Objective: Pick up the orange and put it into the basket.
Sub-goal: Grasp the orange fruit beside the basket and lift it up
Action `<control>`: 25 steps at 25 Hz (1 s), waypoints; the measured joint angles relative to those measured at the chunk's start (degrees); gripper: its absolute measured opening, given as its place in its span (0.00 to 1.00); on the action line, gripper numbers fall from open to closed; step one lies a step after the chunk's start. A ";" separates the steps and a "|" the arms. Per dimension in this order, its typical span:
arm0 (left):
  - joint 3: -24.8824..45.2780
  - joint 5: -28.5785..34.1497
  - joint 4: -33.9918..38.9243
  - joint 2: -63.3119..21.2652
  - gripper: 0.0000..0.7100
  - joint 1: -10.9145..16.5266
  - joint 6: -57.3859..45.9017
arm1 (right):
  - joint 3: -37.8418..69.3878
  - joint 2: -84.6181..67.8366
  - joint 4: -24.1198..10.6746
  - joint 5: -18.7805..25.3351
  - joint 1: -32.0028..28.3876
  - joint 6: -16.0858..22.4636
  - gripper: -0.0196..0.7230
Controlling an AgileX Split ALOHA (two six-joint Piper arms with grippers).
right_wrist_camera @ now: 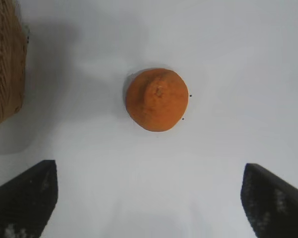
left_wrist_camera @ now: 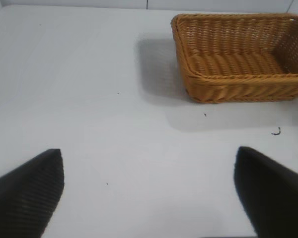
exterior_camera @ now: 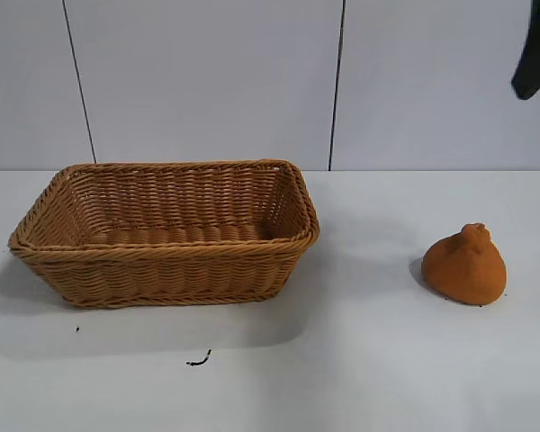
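The orange (exterior_camera: 465,266) sits on the white table at the right, its knobby neck pointing up; from above it shows as a round fruit (right_wrist_camera: 157,99). The woven wicker basket (exterior_camera: 166,255) stands at the left with nothing inside. My right gripper (right_wrist_camera: 150,168) hangs high above the orange, open wide, nothing between its fingers; only a dark part of that arm (exterior_camera: 535,49) shows at the exterior view's top right. My left gripper (left_wrist_camera: 149,158) is open over bare table, with the basket (left_wrist_camera: 238,89) some way ahead of it.
A small dark scrap (exterior_camera: 199,361) lies on the table in front of the basket. A corner of the basket (right_wrist_camera: 5,74) shows at the edge of the right wrist view. A pale panelled wall (exterior_camera: 207,81) rises behind the table.
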 joint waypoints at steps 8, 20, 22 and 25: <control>0.00 0.00 0.00 0.00 0.94 0.00 0.00 | -0.30 13.23 0.05 -2.14 0.00 -0.06 0.96; 0.00 0.00 0.00 0.00 0.94 0.00 0.00 | -0.35 17.18 0.00 -8.00 0.00 0.93 0.79; 0.00 0.00 0.00 0.00 0.94 0.00 0.00 | -0.35 17.18 -0.20 -8.70 0.00 1.06 0.69; 0.00 0.00 0.00 0.00 0.94 0.00 0.00 | -0.35 17.18 -0.80 -9.28 0.00 1.64 0.45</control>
